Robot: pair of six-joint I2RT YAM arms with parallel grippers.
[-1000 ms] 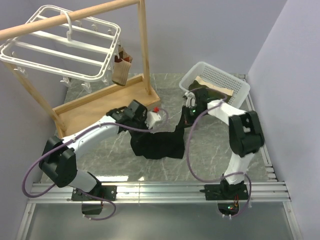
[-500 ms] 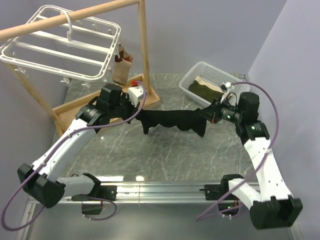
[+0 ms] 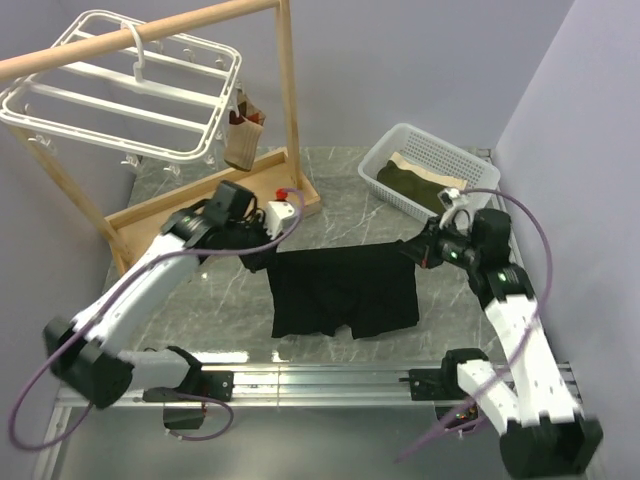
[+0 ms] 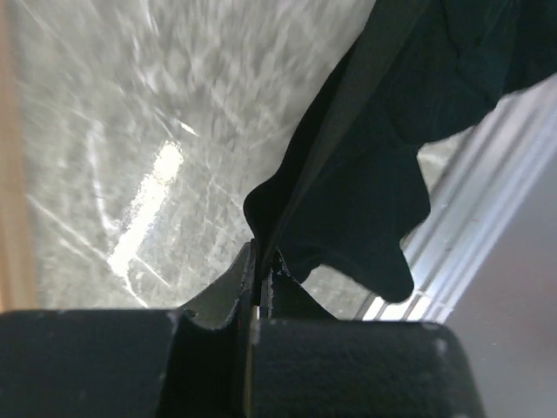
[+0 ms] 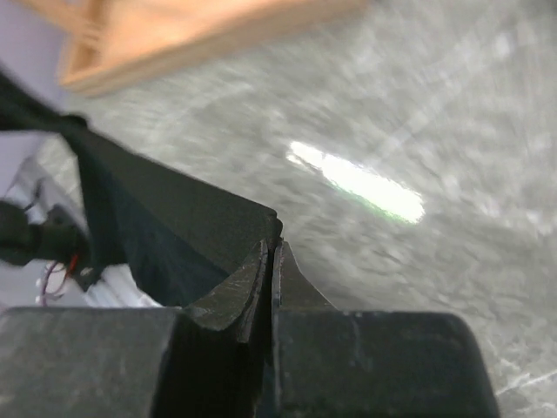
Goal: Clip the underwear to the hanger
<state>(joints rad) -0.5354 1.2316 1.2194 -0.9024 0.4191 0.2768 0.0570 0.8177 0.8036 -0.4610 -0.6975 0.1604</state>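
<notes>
The black underwear (image 3: 345,290) hangs spread flat between my two grippers above the marble table, waistband on top, legs hanging down. My left gripper (image 3: 268,255) is shut on its left top corner; in the left wrist view (image 4: 258,252) the cloth (image 4: 392,148) runs up from the shut jaws. My right gripper (image 3: 412,250) is shut on the right top corner; in the right wrist view (image 5: 271,248) the cloth (image 5: 165,218) stretches away to the left. The white hanger (image 3: 120,90) hangs from the wooden pole at the far left, well away from both grippers.
The wooden pole stand (image 3: 285,100) with its flat base (image 3: 210,205) stands at the back left. A small brown garment (image 3: 243,135) hangs from the hanger's right side. A white mesh basket (image 3: 430,170) with olive-and-tan cloth (image 3: 415,180) sits at the back right.
Both arms have lifted the underwear off the table and pulled it apart. It went from a bunched heap to a stretched band, and now hangs flat and spread between the grippers.
</notes>
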